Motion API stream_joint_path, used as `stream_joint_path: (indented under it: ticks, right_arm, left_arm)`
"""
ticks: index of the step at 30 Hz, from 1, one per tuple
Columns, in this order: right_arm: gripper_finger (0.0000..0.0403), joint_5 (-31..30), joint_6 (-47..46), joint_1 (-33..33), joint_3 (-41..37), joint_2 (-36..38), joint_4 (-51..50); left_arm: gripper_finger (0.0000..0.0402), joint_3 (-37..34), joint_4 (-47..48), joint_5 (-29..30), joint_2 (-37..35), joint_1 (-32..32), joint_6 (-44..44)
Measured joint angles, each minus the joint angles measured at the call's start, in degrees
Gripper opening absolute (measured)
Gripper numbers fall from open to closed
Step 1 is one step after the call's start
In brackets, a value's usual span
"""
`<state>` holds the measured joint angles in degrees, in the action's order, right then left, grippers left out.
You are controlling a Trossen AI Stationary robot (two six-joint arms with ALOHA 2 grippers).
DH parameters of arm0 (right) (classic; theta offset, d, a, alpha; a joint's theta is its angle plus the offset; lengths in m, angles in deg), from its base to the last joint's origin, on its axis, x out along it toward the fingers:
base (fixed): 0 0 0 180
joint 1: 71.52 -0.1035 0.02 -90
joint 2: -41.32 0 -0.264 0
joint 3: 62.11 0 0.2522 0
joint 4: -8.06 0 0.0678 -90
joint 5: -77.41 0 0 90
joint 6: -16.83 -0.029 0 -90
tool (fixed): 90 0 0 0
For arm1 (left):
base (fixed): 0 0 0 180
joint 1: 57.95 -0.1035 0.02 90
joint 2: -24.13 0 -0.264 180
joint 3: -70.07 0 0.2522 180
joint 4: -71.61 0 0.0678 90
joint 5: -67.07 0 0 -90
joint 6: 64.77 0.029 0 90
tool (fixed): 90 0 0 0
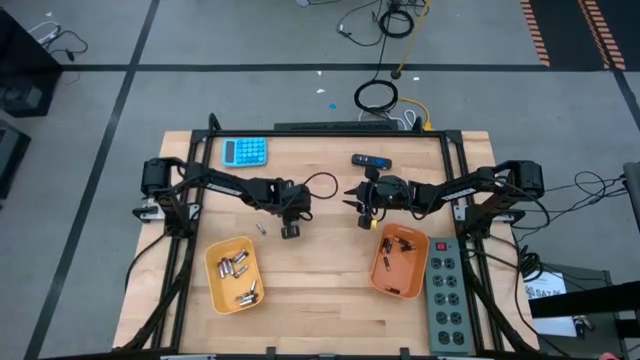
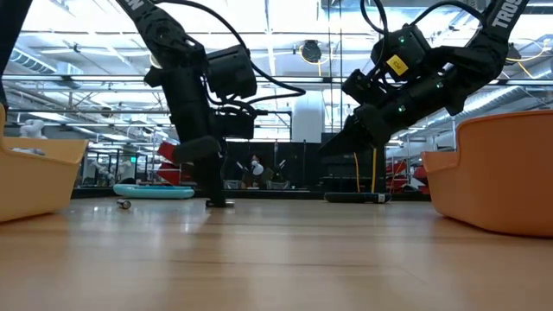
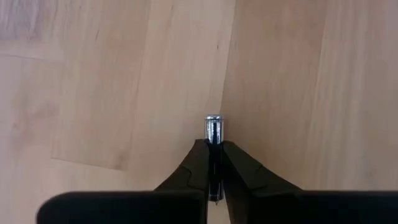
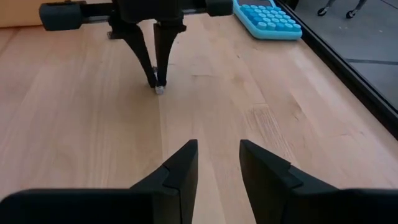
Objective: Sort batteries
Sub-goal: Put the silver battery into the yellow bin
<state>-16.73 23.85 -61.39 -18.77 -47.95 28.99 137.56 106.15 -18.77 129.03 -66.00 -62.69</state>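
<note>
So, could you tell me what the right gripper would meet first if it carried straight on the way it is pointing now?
Probably the left gripper, which is shut on a battery at the tabletop. The right gripper is open and points across bare table toward it; nothing else seems to lie between, though depth is uncertain.

The scene is lit evenly and brightly from overhead. In the low view, strong backlight is thrown by ceiling lamps (image 2: 311, 52), so both arms are reduced to near silhouettes and the near table (image 2: 276, 268) is blurred. Soft, short shadows are cast beneath the orange trays (image 1: 398, 262). The wood is rendered sharply in the wrist views.
</note>
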Motion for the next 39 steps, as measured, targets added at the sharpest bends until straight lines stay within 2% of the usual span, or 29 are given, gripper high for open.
stream_joint_path:
  ticks: [10,13,23,28,33,39]
  right_arm:
    - [0.0109,0.0,-0.1,0.0,0.0,0.0,0.2]
    - [0.0109,0.0,-0.1,0.0,0.0,0.0,0.2]
    - [0.0109,0.0,-0.1,0.0,0.0,0.0,0.1]
    - [0.0109,0.0,-0.1,0.0,0.0,0.0,-0.2]
    - [0.0109,0.0,-0.1,0.0,0.0,0.0,-0.9]
    - [0.0109,-0.3,-0.1,0.0,0.0,0.0,-1.4]
  left_arm:
    - [0.0024,2.7,5.0,2.6,-2.0,2.4,-0.1]
    - [0.0024,2.8,8.2,2.4,-3.5,2.2,-0.1]
    - [0.0024,3.1,9.0,0.2,-4.3,2.2,-0.4]
    - [0.0024,3.1,12.9,-4.0,-6.4,2.8,-3.6]
    - [0.0024,3.2,19.1,-8.9,-12.2,6.1,-9.9]
    - [0.0024,3.2,22.9,-20.8,-20.0,10.8,-21.2]
